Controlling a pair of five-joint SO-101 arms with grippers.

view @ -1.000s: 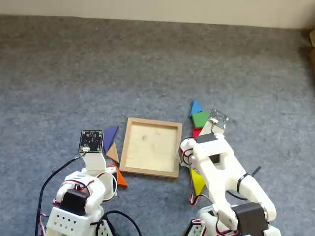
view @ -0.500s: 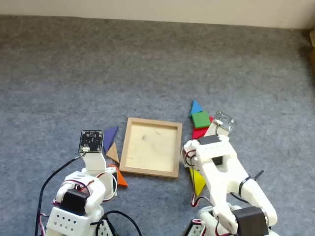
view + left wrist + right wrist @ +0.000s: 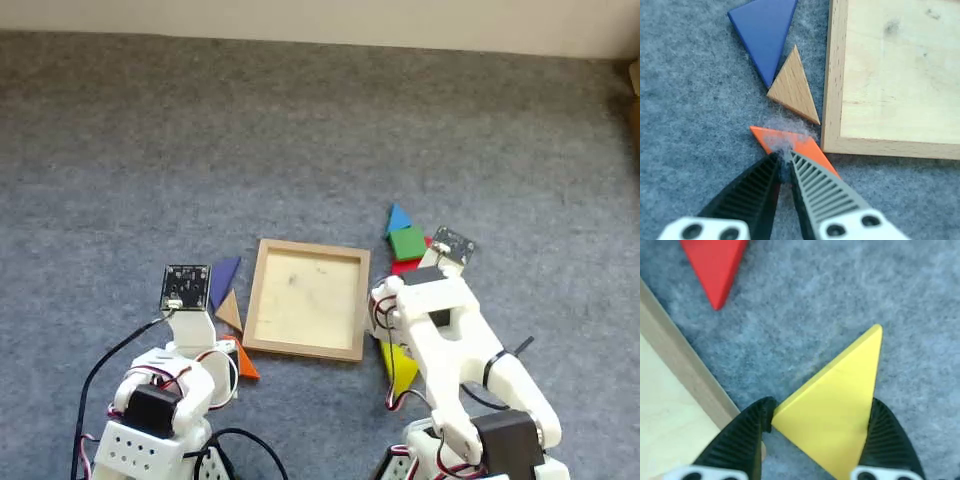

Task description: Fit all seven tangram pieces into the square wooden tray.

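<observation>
R gripper is clamped on the yellow triangle, one jaw against each side, just off the tray rim. Can't tell if the piece is up off the carpet or flat on it. From the high cam that triangle sits beside the tray's near right corner, partly under my R arm. Red piece lies near the same rim, further along, w/ the green square right against it and the light blue triangle just beyond that. L gripper is pinched closed on itself, tips at the edge of the orange piece, which lies flat by the tray's near left corner. Wooden triangle is just beside the tray's left rim, and the dark blue piece is just beside it on the outer side. All seven pieces lie outside the tray
</observation>
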